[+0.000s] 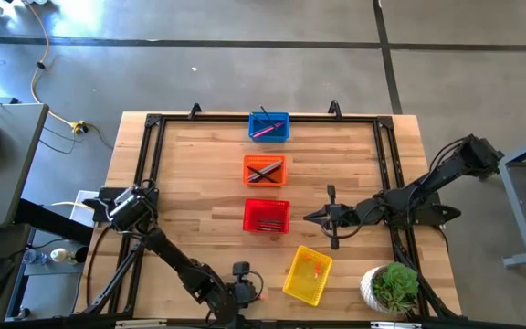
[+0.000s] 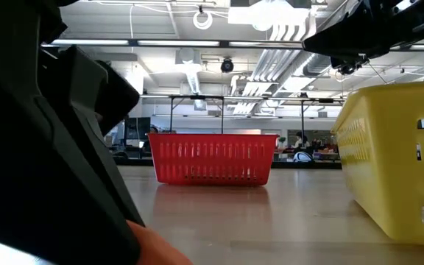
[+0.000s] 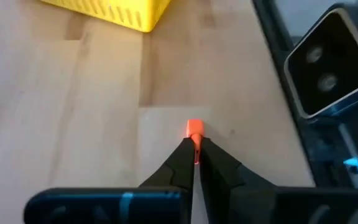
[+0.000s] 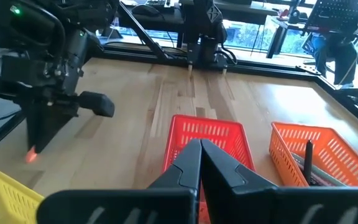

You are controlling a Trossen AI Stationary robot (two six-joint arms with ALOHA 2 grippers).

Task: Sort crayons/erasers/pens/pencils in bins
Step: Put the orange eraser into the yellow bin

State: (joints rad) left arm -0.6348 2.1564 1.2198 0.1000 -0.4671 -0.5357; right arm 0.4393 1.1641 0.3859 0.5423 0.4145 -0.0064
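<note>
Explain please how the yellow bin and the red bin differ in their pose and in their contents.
The yellow bin sits turned at an angle to the table edges, while the red bin lies square to them. The yellow bin stands nearest the front edge, out of the row; the red bin lines up with the orange bin and blue bin. The yellow bin holds small orange bits; the red bin holds thin dark sticks. Both are mesh baskets of like size.

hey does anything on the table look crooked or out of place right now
The yellow bin sits skewed near the table's front edge, while the blue bin, orange bin and red bin line up squarely. Beside it, the left gripper pinches a small orange eraser at the tabletop.
</note>
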